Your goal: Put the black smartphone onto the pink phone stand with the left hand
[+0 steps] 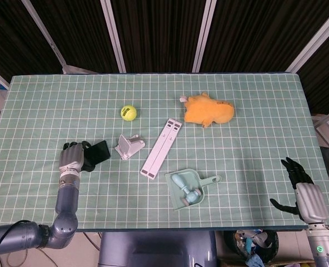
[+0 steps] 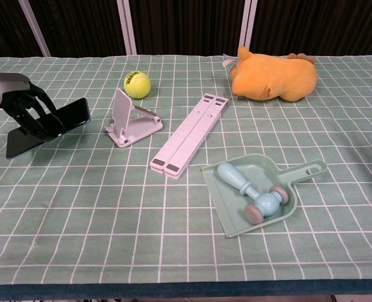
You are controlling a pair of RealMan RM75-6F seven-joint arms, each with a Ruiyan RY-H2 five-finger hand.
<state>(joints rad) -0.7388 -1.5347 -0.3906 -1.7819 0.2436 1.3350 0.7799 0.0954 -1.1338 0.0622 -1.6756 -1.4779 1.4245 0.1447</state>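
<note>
One left hand: fingers wrapped around black smartphone, beside pink phone stand.

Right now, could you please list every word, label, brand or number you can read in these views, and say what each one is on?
Tennis ball: dark printed lettering, too small and blurred to read in either view.
Black smartphone, in the left hand: no readable text.
Pink phone stand, dustpan, plush toy: no text visible.
</note>
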